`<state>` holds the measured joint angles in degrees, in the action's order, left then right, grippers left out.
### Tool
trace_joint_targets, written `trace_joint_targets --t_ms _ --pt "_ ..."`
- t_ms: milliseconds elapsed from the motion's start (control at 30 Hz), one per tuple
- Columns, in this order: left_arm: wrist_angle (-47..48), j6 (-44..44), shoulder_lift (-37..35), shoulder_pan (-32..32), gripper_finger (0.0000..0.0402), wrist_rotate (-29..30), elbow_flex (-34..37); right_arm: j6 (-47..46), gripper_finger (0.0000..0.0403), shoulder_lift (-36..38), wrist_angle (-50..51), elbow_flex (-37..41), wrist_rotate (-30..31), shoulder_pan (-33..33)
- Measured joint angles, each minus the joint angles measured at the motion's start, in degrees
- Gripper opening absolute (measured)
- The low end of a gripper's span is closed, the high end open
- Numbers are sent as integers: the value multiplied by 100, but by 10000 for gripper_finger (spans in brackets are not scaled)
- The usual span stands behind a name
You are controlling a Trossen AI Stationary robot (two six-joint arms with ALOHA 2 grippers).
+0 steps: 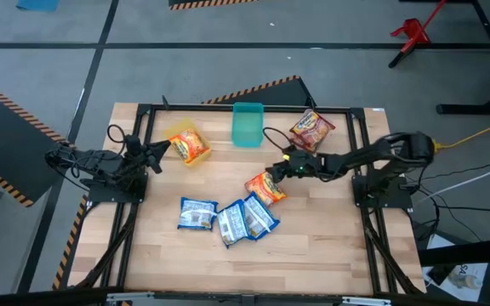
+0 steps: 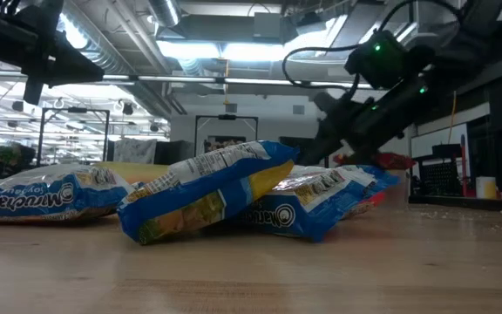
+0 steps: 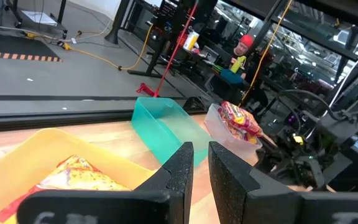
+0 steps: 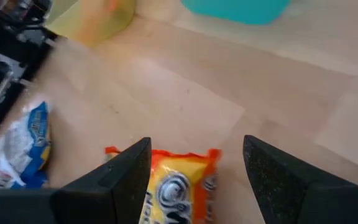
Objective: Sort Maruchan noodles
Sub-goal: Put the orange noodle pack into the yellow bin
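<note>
Nearest in the low view, glossy crinkled blue packets [image 2: 207, 187] read "Maruchan", lettering upside down. From above, three blue packets cluster mid-table beside an orange packet [image 1: 264, 188]. The right gripper [image 4: 194, 171] hangs over it, fingers spread, grasping nothing. The left gripper [image 3: 201, 171], fingers nearly together and empty, faces the yellow bin [image 3: 42, 149] holding another orange packet, then the teal bin [image 3: 166, 127].
</note>
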<state>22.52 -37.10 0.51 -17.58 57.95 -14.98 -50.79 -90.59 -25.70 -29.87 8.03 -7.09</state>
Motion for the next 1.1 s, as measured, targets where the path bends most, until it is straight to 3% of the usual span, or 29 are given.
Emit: trace_joint_targets --t_ms 500,767,1100 --pt "22 0 -2 0 44 0 0 -277 239 -426 -437 -78 -251 27" --pt "70 0 0 -1 44 -53 1 -295 239 -775 -406 -284 147 354" --pt "72 0 -1 -1 44 -59 0 -281 239 -986 -290 -465 98 374"
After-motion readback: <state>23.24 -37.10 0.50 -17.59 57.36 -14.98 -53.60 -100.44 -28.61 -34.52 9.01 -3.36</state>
